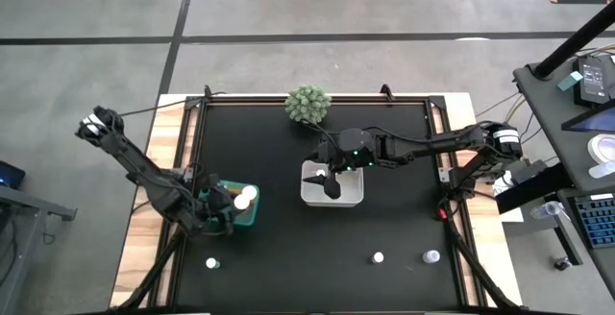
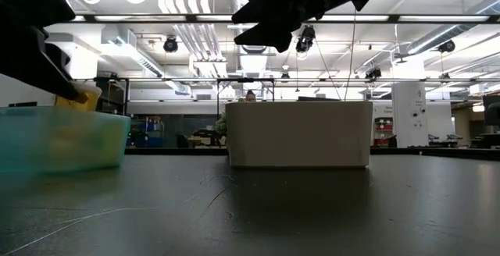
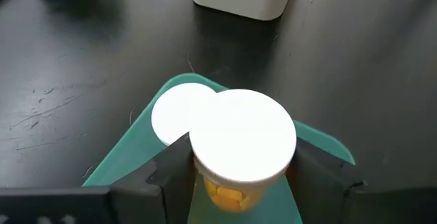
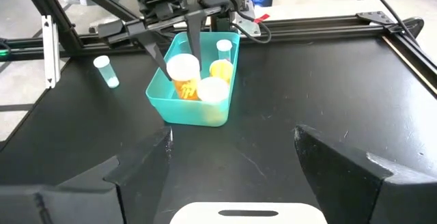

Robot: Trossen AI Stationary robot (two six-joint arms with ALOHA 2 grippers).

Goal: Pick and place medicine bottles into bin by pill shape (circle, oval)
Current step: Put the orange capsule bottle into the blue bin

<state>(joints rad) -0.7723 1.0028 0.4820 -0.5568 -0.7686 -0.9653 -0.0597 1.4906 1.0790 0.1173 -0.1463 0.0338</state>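
My left gripper [image 1: 233, 205] is over the teal bin [image 1: 252, 217] at the table's left, shut on an amber medicine bottle with a white cap [image 3: 242, 136]. The bin holds other bottles [image 4: 220, 65]; one white cap [image 3: 172, 113] shows behind the held one. My right gripper [image 1: 332, 181] is open and empty above the white bin [image 1: 312, 196] at mid-table; its fingers [image 4: 136, 173] stand wide apart over the bin's rim [image 4: 235, 214]. Three bottles rest on the table near the front edge: one at left [image 1: 212, 263] and two at right [image 1: 379, 256], [image 1: 431, 255]. My left gripper pinches the bottle's amber body [image 3: 229, 197] just below the cap between its two fingers [image 3: 171, 166]. The fingers [image 4: 194, 38] come from above, pointing down. The bottle stands upright inside the teal bin; whether its base rests on the bin floor, I cannot tell.
A green spiky ball plant [image 1: 307, 105] stands at the table's far edge, behind the white bin. The black mat lies open between the two bins and toward the near edge. A desk with gear [image 1: 586, 161] stands off the table's right side.
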